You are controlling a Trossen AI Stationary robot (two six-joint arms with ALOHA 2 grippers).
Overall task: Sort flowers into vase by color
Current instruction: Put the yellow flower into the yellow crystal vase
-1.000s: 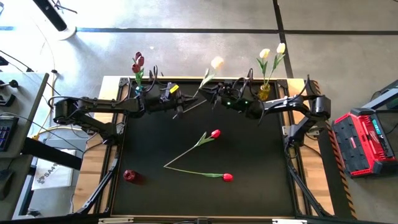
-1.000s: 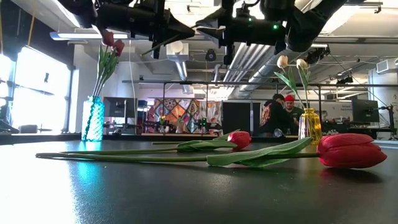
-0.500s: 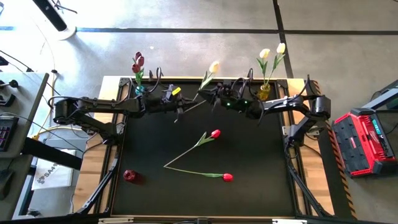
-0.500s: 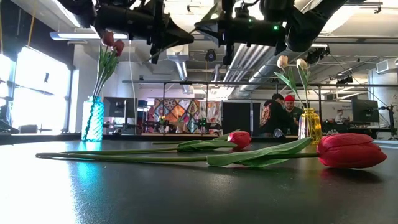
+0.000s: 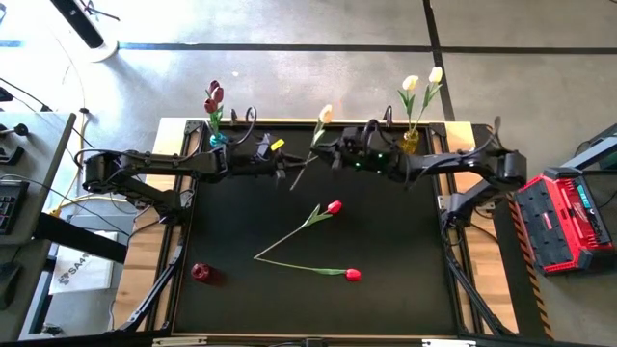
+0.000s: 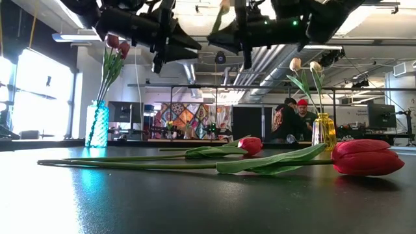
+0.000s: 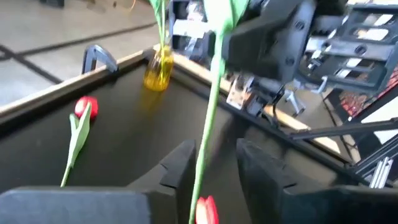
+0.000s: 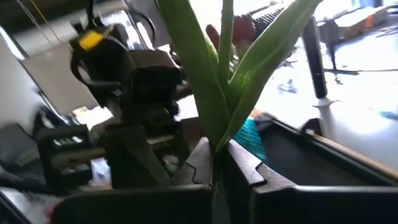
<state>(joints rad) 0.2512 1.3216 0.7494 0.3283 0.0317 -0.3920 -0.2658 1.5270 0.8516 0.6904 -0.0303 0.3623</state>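
High view: both arms are reaching toward each other near the table's [image 5: 424, 289] 12 o'clock edge. The right gripper [image 5: 331, 154] is pinching the stem of a cream tulip [image 5: 326, 114], its head pointing toward 12 o'clock. The left gripper [image 5: 286, 166] is sitting just beside that stem at its lower end. 2 red tulips [image 5: 334, 206] are lying on the mat near centre, stems meeting toward 8 o'clock. A blue vase [image 5: 216, 138] at 11 o'clock is holding dark red heads; a yellow vase [image 5: 411, 143] at 1 o'clock is holding 2 cream ones.

Low view: both grippers are hanging above the table, well clear of the lying tulips.

Left wrist view: the left fingers [image 7: 180, 167] are standing spread, the green stem running between them, probably not touching.

Right wrist view: the right fingers [image 8: 245, 167] are pressing together on the stem just below its leaves.
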